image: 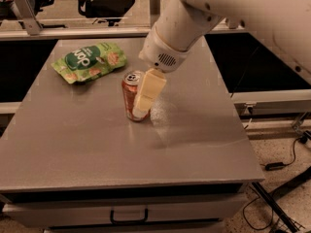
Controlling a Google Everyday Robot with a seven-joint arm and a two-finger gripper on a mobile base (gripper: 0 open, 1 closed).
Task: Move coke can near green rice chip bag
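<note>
The coke can (129, 97) stands upright near the middle of the grey table (97, 149), red-orange with a silver top. The green rice chip bag (89, 61) lies flat at the table's back left, a short way behind and to the left of the can. My gripper (142, 107) hangs from the white arm (184, 23) and reaches down onto the can's right side, overlapping it in this view. Its pale cream part covers the can's right half.
The table's front edge has a drawer with a dark handle (129, 216). Office chairs (104, 1) stand beyond a rail behind the table. Cables (286, 161) lie on the floor at the right.
</note>
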